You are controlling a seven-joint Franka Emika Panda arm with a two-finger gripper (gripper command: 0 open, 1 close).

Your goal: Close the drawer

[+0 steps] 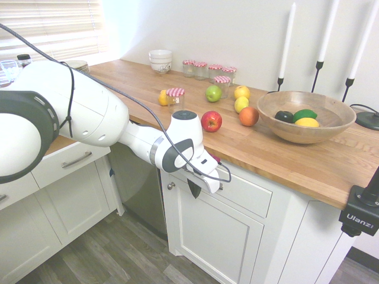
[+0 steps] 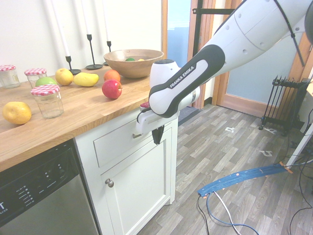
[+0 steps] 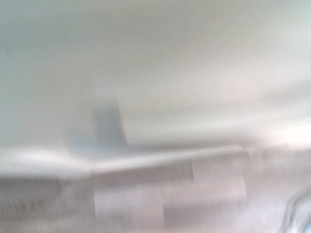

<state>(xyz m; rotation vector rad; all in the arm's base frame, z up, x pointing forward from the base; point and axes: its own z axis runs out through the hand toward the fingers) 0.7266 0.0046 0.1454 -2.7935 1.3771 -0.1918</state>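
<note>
The drawer (image 1: 251, 193) has a white panel front directly under the wooden countertop, and it also shows in the second exterior view (image 2: 115, 142). Its front looks level with the cabinet frame, with no wood inside walls showing. A bit of its grey bar handle (image 2: 136, 135) peeks out beside the hand. My gripper (image 1: 194, 188) hangs right in front of the drawer's left part, its dark fingers together in a single downward wedge (image 2: 157, 135) with nothing between them. The wrist view is a blur of white panel (image 3: 155, 73) above floor planks.
On the countertop (image 1: 296, 157) sit a red apple (image 1: 211, 120), more fruit, several jars and a wooden bowl (image 1: 306, 116). A cabinet door with a knob (image 2: 109, 182) lies below the drawer, next to a dishwasher (image 2: 34, 196). Another cabinet run (image 1: 65, 195) stands behind the arm.
</note>
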